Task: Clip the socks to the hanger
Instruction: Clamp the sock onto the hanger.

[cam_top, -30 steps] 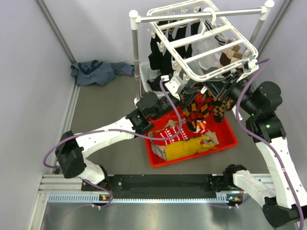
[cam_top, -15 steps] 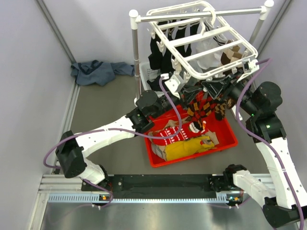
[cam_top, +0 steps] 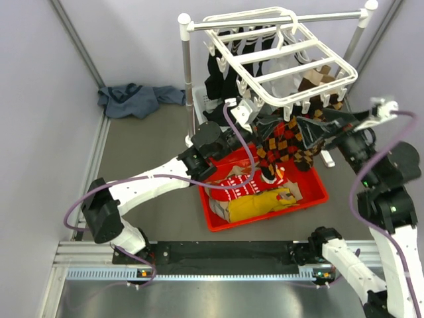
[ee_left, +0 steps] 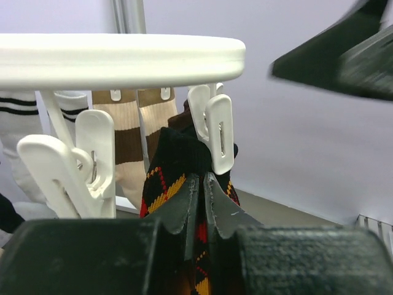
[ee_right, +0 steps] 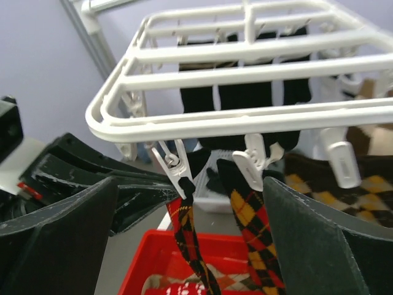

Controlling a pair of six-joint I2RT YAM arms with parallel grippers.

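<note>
The white hanger [cam_top: 285,63] hangs from the rack rod, with several socks clipped under it. In the left wrist view a black argyle sock [ee_left: 178,153] with red and orange diamonds hangs from a white clip [ee_left: 219,132], and my left gripper [ee_left: 201,178] is shut on its cloth just below that clip. The right wrist view shows the same sock [ee_right: 187,227] under its clip [ee_right: 175,163] and a second argyle sock [ee_right: 258,221] beside it. My right gripper [ee_right: 189,184] stands wide open a little in front of them, with nothing in it.
Under the hanger is a red bin [cam_top: 311,192] with more socks, one of them yellow. The rack's white post [cam_top: 185,66] stands at the hanger's left. A blue cloth [cam_top: 136,99] lies at the back left. White striped socks [ee_left: 18,123] hang on neighbouring clips.
My right gripper has opened wide and drawn back to the right, away from the clips. The hanger has swung slightly. My left gripper stays on the sock.
</note>
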